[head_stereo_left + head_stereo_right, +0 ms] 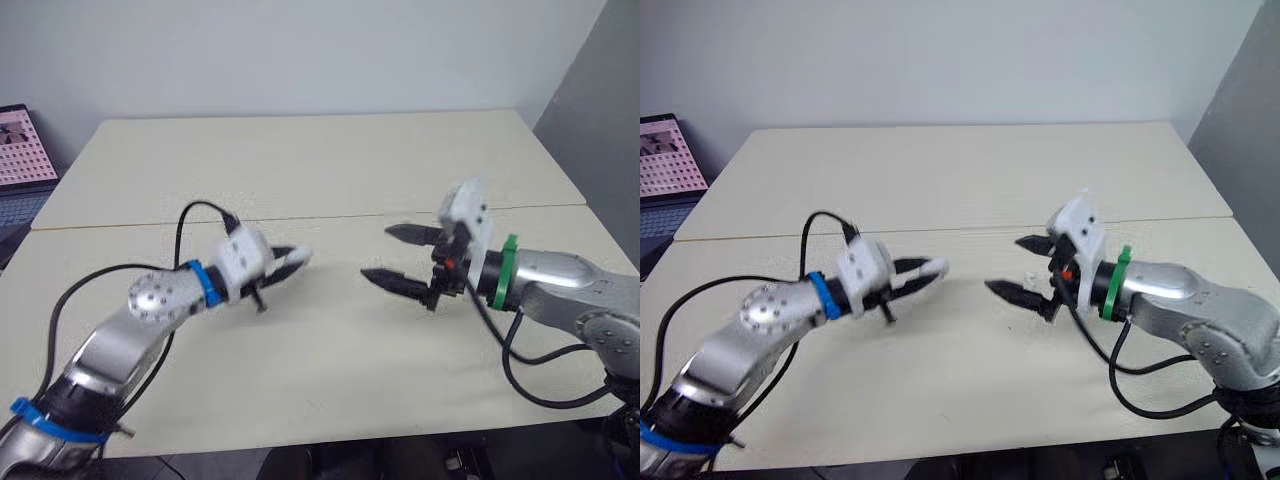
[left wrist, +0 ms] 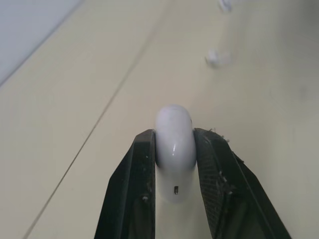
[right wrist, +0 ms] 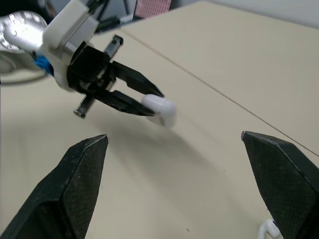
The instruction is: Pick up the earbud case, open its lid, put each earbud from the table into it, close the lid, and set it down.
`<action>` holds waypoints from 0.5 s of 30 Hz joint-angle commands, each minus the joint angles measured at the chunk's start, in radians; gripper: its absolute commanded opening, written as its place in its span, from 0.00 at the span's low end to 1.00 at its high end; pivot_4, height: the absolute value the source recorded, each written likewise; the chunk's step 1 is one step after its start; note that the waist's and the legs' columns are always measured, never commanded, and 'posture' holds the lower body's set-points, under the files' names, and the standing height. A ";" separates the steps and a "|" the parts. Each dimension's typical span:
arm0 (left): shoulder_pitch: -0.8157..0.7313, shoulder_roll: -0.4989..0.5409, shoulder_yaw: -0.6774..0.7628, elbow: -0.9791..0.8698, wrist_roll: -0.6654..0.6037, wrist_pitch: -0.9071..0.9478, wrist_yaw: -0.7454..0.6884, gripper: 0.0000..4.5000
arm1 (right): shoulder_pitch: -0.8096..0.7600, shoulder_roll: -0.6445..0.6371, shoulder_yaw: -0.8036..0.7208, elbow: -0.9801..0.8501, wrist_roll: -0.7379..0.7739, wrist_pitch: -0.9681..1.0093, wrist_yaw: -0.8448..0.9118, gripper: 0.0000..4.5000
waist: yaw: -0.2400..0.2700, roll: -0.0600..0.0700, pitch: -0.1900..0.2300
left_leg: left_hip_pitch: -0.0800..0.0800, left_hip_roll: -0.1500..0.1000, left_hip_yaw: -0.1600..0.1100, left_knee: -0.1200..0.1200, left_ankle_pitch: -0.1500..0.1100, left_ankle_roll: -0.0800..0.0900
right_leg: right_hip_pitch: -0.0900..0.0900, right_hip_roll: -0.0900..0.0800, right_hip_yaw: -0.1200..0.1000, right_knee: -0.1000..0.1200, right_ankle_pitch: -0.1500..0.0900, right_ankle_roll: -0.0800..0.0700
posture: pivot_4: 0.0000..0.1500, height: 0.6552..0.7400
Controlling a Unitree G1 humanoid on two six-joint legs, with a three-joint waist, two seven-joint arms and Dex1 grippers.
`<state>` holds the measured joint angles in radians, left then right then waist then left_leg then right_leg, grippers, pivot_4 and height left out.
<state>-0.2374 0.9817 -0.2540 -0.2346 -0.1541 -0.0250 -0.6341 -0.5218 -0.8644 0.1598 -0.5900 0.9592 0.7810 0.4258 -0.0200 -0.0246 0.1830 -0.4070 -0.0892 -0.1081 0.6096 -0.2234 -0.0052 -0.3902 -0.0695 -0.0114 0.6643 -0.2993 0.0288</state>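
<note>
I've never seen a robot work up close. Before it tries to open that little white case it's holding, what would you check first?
1. Earbud case pinched firmly between the left fingers: ok.
2. Case held up off the table, with room around it: ok.
3. Right fingers spread open and pointing toward the case: ok.
4. Lid end sticking out past the left fingers where it can be reached: cannot tell which end is the lid.
5. Earbuds lying loose on the table, below the path between the two arms: ok.
</note>
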 commanded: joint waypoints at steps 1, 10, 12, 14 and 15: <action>0.069 0.046 -0.007 0.051 0.265 -0.279 0.022 0.20 | -0.003 -0.007 -0.006 -0.039 -0.094 -0.049 0.097 0.99 | 0.004 0.000 0.000 | -0.001 0.000 0.000 0.000 0.000 0.000 | 0.000 0.000 0.000 -0.001 0.000 0.000 | 1.00 1.00; 0.174 0.005 0.056 0.120 0.414 -0.462 0.091 0.20 | 0.033 0.021 -0.059 -0.023 -0.135 -0.024 0.166 0.99 | 0.020 0.000 0.000 | -0.003 -0.001 -0.001 0.001 -0.001 0.002 | 0.000 -0.002 -0.002 -0.005 0.002 0.004 | 1.00 1.00; 0.190 -0.002 0.066 0.115 0.396 -0.470 0.075 0.34 | 0.032 0.031 -0.065 -0.018 -0.137 -0.016 0.173 1.00 | 0.019 0.000 0.000 | -0.003 -0.001 -0.001 0.001 -0.001 0.002 | 0.000 -0.002 -0.002 -0.004 0.002 0.004 | 1.00 1.00; 0.210 -0.001 0.084 0.100 0.360 -0.470 0.049 0.47 | 0.026 0.042 -0.068 -0.011 -0.140 -0.007 0.180 1.00 | 0.018 0.000 0.000 | -0.002 -0.001 -0.001 0.001 -0.001 0.002 | 0.000 -0.002 -0.002 -0.003 0.003 0.004 | 1.00 1.00; 0.220 0.001 0.093 0.093 0.346 -0.474 0.039 0.54 | 0.025 0.047 -0.070 -0.009 -0.141 -0.003 0.184 1.00 | 0.019 0.000 0.000 | -0.002 -0.001 -0.001 0.001 -0.001 0.002 | 0.000 -0.002 -0.002 -0.002 0.003 0.004 | 1.00 1.00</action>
<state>-0.0221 0.9808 -0.2007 -0.1121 0.2309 -0.4833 -0.5816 -0.4841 -0.8202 0.1270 -0.5830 0.8155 0.7783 0.5955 -0.0014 -0.0246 0.1830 -0.4093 -0.0903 -0.1093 0.6114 -0.2244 -0.0035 -0.3904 -0.0713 -0.0138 0.6628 -0.2968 0.0329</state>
